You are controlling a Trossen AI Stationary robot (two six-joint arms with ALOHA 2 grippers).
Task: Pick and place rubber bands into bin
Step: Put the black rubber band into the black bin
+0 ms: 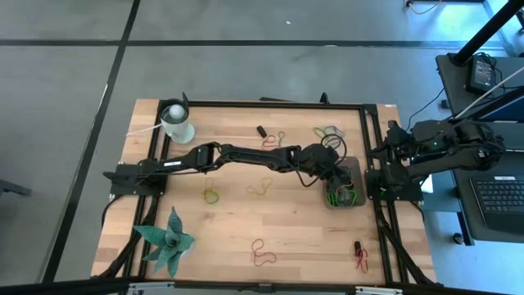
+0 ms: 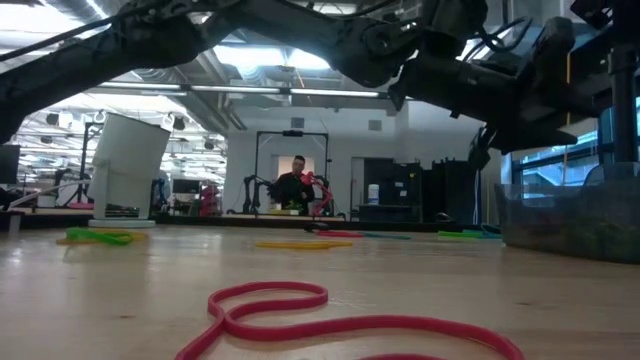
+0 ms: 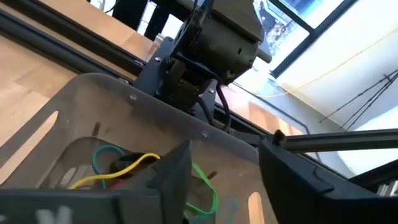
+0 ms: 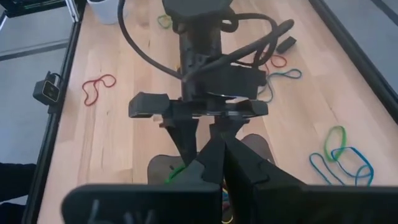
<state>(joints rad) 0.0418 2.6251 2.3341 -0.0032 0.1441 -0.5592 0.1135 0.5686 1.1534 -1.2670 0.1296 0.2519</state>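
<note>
**Left gripper over bin, rubber bands scattered**

- White cup [image 1: 177,123]: far left corner of the worktop [image 1: 237,221].
- Rubber bands [image 1: 263,254]: loose across the boards; the low view adds a person in the room behind.
- Left gripper [image 1: 339,182]: above the bin [image 1: 355,174], jaws apart. Its wrist view shows yellow, green and blue bands inside.
- Right gripper [image 4: 214,163]: parked at the right edge, jaws together.

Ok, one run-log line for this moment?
left gripper: open over bin | right gripper: shut, parked at table edge | rubber bands: several still on table
</note>
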